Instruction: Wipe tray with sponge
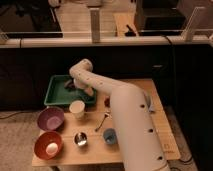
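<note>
Tray (56,96) directly beneath tool (70,84)

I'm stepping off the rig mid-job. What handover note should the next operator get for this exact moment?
Gripper: down inside the shallow rectangular green plastic tray, near the middle of its floor. The arm reaches in from the right.
Sponge: I cannot pick out the small pale sponge. It may be hidden under the gripper.
Done: the arm is at the tray. How much has been wiped cannot be judged.
Left: confirm the sponge is held, wipe the tray floor, then lift out without hitting the cream-coloured cup in front of the tray.
</note>
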Motion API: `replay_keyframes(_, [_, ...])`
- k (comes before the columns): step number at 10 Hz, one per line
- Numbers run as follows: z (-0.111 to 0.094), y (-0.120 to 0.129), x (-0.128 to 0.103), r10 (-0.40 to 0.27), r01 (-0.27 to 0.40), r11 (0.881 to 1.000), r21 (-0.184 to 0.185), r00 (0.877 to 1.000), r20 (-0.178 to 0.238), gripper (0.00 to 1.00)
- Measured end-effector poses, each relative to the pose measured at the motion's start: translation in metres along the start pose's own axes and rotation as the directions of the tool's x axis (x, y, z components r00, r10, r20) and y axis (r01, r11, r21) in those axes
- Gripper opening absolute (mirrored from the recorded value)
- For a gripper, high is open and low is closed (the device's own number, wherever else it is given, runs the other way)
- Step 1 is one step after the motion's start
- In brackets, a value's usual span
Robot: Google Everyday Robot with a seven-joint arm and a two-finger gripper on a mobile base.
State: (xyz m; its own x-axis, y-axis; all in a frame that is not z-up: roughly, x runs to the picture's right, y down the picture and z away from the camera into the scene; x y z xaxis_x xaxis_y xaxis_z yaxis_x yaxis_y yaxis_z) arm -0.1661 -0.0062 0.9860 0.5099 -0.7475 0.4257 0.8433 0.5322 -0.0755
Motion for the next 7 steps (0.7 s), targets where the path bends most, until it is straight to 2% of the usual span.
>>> replay_keyframes(3, [0.013,-0.009,0.007,-0.035,0.035,0.999,0.0,0.999,-0.001,0.0])
replay_keyframes(7, [0.024,-0.032,-0.002,-0.081,0.08,0.997,0.018,0.996,0.033,0.0])
